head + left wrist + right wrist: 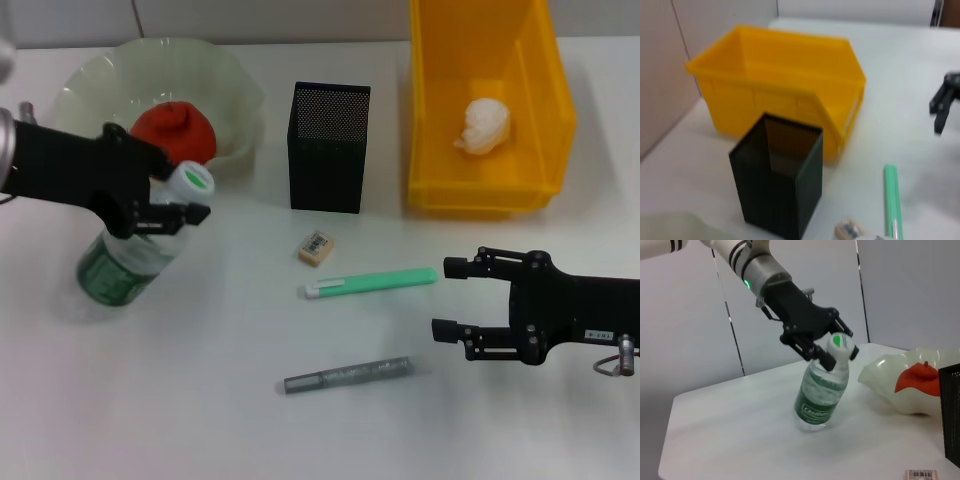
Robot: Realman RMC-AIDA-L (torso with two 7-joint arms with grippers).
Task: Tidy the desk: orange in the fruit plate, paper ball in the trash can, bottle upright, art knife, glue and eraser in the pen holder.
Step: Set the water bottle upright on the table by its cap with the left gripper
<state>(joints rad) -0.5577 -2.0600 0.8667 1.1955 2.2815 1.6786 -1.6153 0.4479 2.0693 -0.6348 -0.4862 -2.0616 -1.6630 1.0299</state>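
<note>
Left end effector [178, 200]: clamped on the neck of the bottle [135, 255], which is tilted with its base on the desk [200, 420], just in front of the fruit plate [90, 85].
Risk at bottle: letting go while it leans would likely tip it over or roll it.
Orange [175, 130]: in the plate, close enough to be bumped.
Right end effector [447, 297]: fingers spread, empty, near the green knife [372, 283].

bottle [821, 397] label lettering illegible, eraser [921, 474] barcode sticker unreadable
</note>
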